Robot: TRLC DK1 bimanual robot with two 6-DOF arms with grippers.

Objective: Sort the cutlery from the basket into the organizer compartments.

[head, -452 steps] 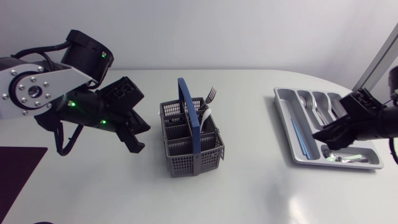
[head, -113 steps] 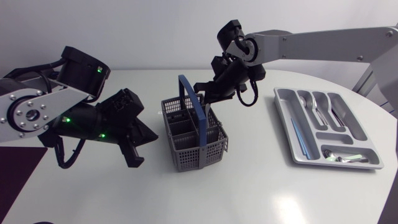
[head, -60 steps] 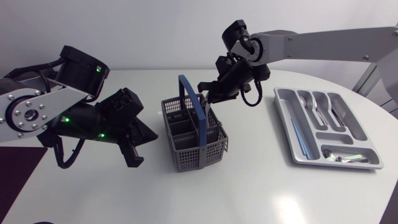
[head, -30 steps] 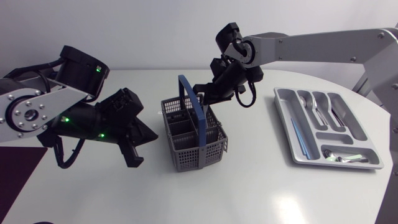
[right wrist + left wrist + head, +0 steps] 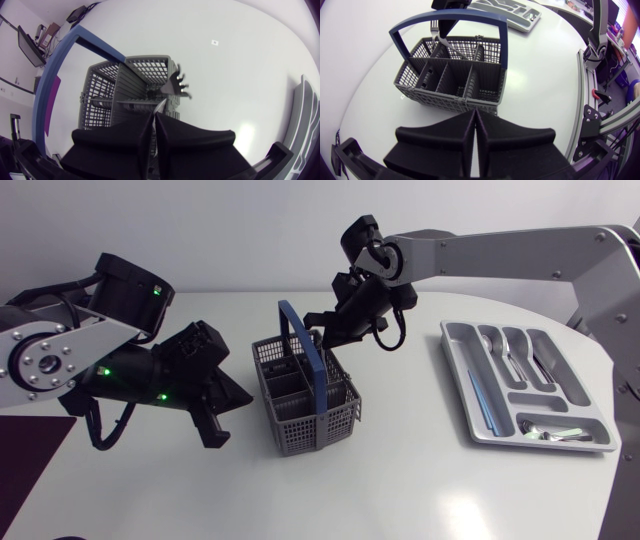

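Note:
The grey plastic cutlery basket with its blue handle stands mid-table. My right gripper hangs over its back right corner, shut on a thin silver piece of cutlery beside a fork whose tines point to the side above the basket's compartments. My left gripper is shut on nothing, well above the table beside the basket's left side. In the left wrist view the basket lies just ahead of that gripper. The silver organizer sits at the right, with spoons in its back compartments.
A dark mat covers the table's front left corner. More cutlery lies in the organizer's front compartment and a long piece in its left slot. Bare table shows between basket and organizer.
My right gripper has shut on the piece of cutlery beside the fork at the basket's back right corner. The basket has tipped and shifted slightly left. The left arm has not moved.

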